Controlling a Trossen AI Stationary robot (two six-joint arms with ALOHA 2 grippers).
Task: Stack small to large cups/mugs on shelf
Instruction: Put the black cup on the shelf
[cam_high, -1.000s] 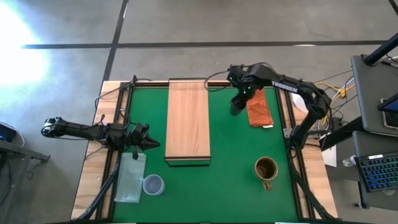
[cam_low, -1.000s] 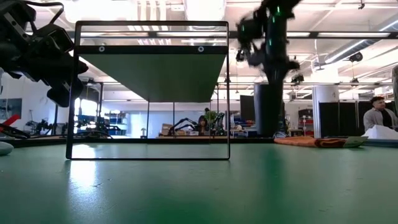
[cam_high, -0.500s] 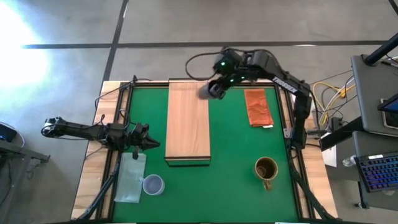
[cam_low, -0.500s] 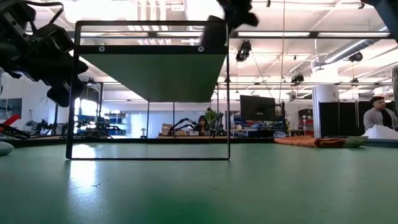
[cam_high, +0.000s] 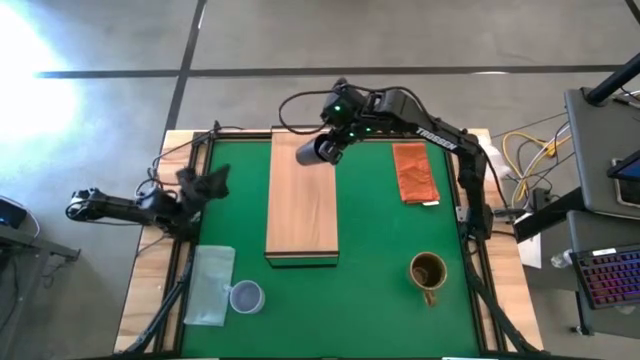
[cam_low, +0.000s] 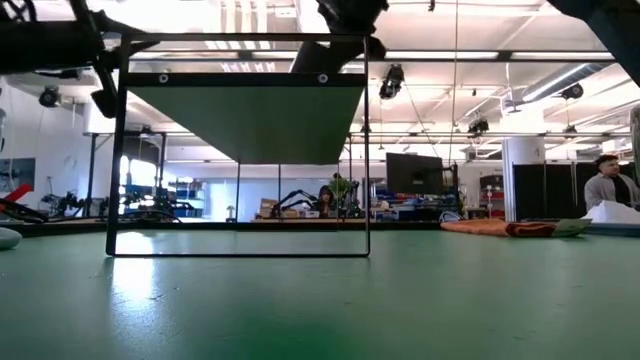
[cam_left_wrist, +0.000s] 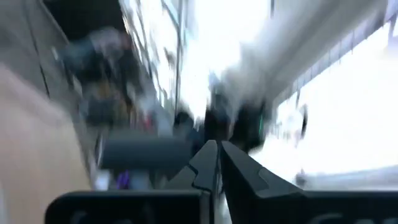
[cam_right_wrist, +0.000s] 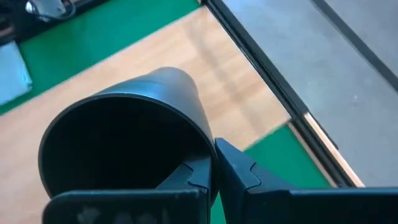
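My right gripper (cam_high: 335, 140) is shut on the narrow black cup (cam_high: 312, 151), held above the far end of the long light-wood shelf (cam_high: 302, 200); the cup also shows in the right wrist view (cam_right_wrist: 124, 130). The brown mug (cam_high: 428, 271) stands on its base on the green mat at the near right. The pale blue-grey mug (cam_high: 246, 297) stands at the near left beside a clear plastic bag (cam_high: 208, 285). My left gripper (cam_high: 212, 178) is shut and empty, left of the shelf, above the mat. My right gripper pinches the black cup's wall at its rim (cam_right_wrist: 208, 148), one finger inside the mouth and one outside. The fingers come from the table's right side, slanting down. The cup is lifted clear of the shelf and tilted, its base toward the table's left.
An orange-brown cloth (cam_high: 415, 172) lies on the mat right of the shelf. In the low view the shelf (cam_low: 245, 110) is a board raised on a thin black frame. A person (cam_low: 610, 180) sits in the room beyond the table's right side.
My right gripper has carried the black cup up and toward the table's left, from beside the orange cloth to above the shelf's far end, and the cup has tipped over sideways. My left gripper has risen and swung toward the far-left.
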